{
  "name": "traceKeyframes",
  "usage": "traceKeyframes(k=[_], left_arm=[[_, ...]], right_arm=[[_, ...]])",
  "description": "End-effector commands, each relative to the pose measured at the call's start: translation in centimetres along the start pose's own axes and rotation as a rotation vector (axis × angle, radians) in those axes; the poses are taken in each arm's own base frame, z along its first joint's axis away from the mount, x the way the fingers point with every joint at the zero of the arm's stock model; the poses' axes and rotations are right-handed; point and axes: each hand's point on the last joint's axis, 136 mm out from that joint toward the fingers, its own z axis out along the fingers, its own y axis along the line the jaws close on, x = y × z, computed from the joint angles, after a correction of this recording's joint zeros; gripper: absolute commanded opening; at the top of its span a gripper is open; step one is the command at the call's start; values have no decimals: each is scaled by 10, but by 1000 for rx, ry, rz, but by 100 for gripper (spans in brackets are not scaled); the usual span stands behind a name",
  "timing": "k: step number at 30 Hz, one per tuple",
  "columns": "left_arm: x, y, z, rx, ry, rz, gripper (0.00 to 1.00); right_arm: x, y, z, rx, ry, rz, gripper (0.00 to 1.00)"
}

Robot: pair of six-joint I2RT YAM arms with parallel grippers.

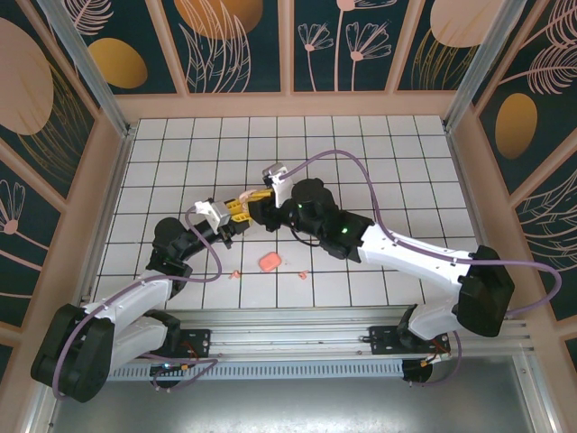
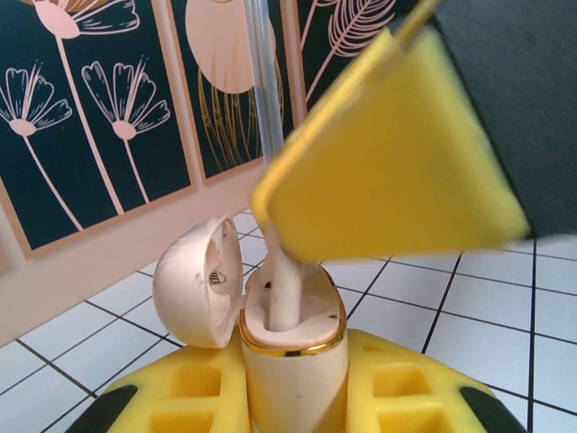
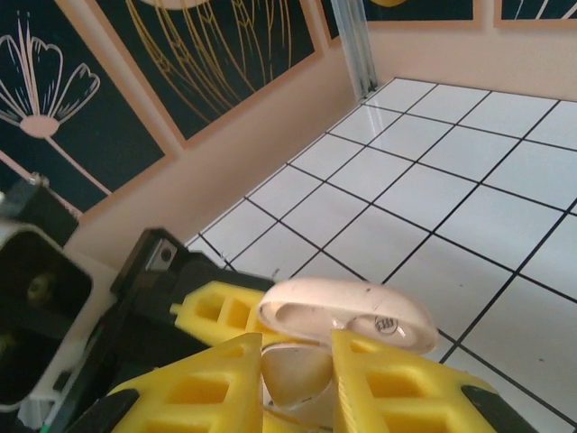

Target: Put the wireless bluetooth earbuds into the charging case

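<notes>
White square tiles ruled with dark lines cover the table [image 1: 406,162], which is enclosed by dark panels [image 1: 239,45] printed with pale flowers. The two arms meet above the middle of the table, the left hand [image 1: 238,211] and the right hand [image 1: 257,198] tip to tip.

Left wrist view: the left hand's yellow fingers [image 2: 194,388] are clamped on the cream body of the charging case [image 2: 290,374], one on each side, holding it upright clear of the tiles. A gold band rims the case's mouth. Its domed lid [image 2: 194,284] is swung open to the left. A pale earbud [image 2: 284,293] stands with its lower end inside the case's well. Its upper part runs up behind a yellow finger [image 2: 388,153] of the right hand, which reaches down from above. That hand is partly open.

Right wrist view: the right hand [image 3: 296,372] has its yellow fingers drawn close together, with the open lid [image 3: 347,316] just beyond the tips and the left hand's finger [image 3: 212,307] beside it.

Top view: a pink case [image 1: 269,262] lies on the tiles nearer the arm bases. Two tiny pink bits lie apart from it, one to its left [image 1: 235,273] and one to its right [image 1: 302,273].
</notes>
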Motion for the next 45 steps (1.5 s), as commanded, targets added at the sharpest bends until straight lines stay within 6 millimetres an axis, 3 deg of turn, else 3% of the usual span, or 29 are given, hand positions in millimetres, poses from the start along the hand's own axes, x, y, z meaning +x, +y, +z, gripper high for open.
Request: traceKeyframes(k=[1,16,34,45], left_arm=[[-42,1,2,7,-115,60,12],[-36,-8,6,67,-64,130,11],[-31,-26,6,146,-22,221,11],[-27,-29,8,165,-7,197,11]], right_arm=[[27,4,-6,-13,93,-57,24],[9,3,-3,19,98,-97,25],[33,-9,0,-6,323,-165,25],[3,-8,-6,-31,264,-97,32]])
